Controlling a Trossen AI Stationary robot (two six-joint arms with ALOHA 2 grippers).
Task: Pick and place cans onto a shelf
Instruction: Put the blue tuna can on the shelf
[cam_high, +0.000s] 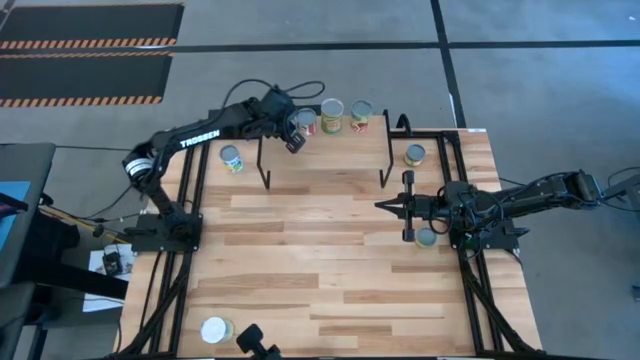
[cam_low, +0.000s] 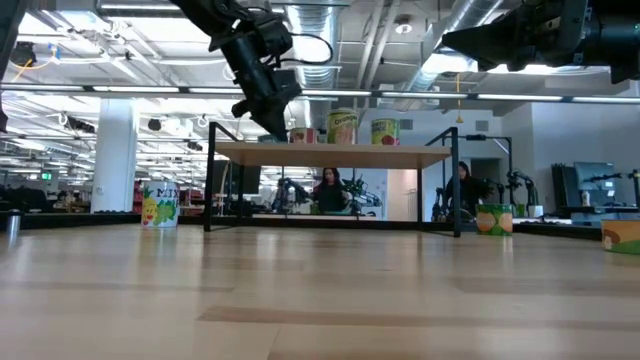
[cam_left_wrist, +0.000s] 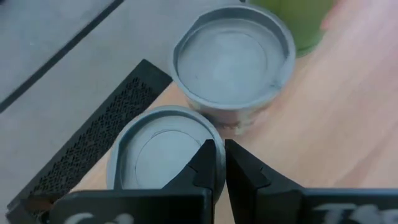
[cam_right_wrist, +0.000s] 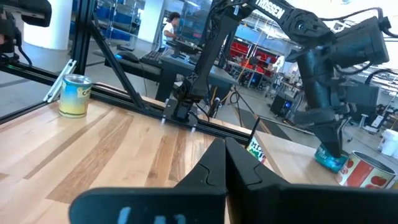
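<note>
The shelf (cam_high: 325, 150), a light-wood board on black legs (cam_low: 330, 155), stands at the table's far side. On it stand a red-labelled can (cam_high: 305, 122), a yellow-green can (cam_high: 331, 115) and another can (cam_high: 360, 115). My left gripper (cam_high: 297, 138) is shut and points down at the shelf's left end, over a teal can (cam_right_wrist: 329, 158) whose silvery top (cam_left_wrist: 158, 152) shows in the left wrist view, beside the red can's top (cam_left_wrist: 233, 59). My right gripper (cam_high: 385, 205) is shut and empty, level above the table's right half. My left gripper's shut fingertips (cam_left_wrist: 211, 155) stand over the top rim of the teal can (cam_left_wrist: 186, 134), coming from above. I cannot tell whether they touch it. The can stands upright on the shelf.
Loose cans stand on the table: one left of the shelf (cam_high: 232, 158), one right of it (cam_high: 414, 154), one by the right arm (cam_high: 427, 237), one at the near-left edge (cam_high: 216, 330). A black object (cam_high: 255, 340) lies beside that last one. People sit in the room beyond (cam_low: 328, 190).
</note>
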